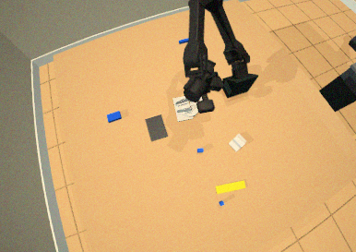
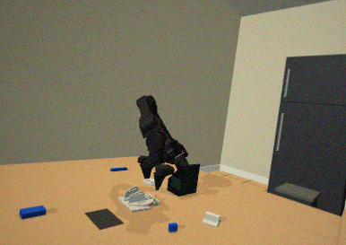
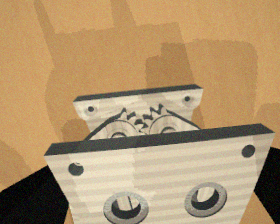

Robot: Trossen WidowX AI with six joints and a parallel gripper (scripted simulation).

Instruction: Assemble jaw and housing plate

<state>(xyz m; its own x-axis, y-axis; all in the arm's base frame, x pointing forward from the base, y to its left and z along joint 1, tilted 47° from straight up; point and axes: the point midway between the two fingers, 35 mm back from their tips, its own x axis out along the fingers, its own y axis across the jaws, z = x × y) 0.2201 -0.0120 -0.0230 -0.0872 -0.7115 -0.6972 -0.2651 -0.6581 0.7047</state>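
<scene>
Gripper (image 1: 195, 100) (image 2: 151, 183) (image 3: 156, 160) clamps housing plate (image 2: 149, 181) (image 3: 163, 170) by its sides, ringed holes exposed, likely for lowering onto stubs. Both jaws, teeth together on base (image 1: 181, 118) (image 2: 137, 209) (image 3: 137, 94), centre of top view, seem seated. Tan floor (image 1: 138, 192) (image 2: 67, 182) (image 3: 21, 100); dark fridge (image 2: 309, 133), right of exterior view.

Pale housing plate (image 2: 149, 181) (image 3: 161, 172), two ringed holes, raised above the white base (image 1: 179, 117) (image 2: 135, 208) (image 3: 103, 107), toothed grey-white jaws (image 1: 185, 110) (image 2: 136, 197) (image 3: 167, 124) lying upon it

Top, high; exterior, low; wrist, close
</scene>
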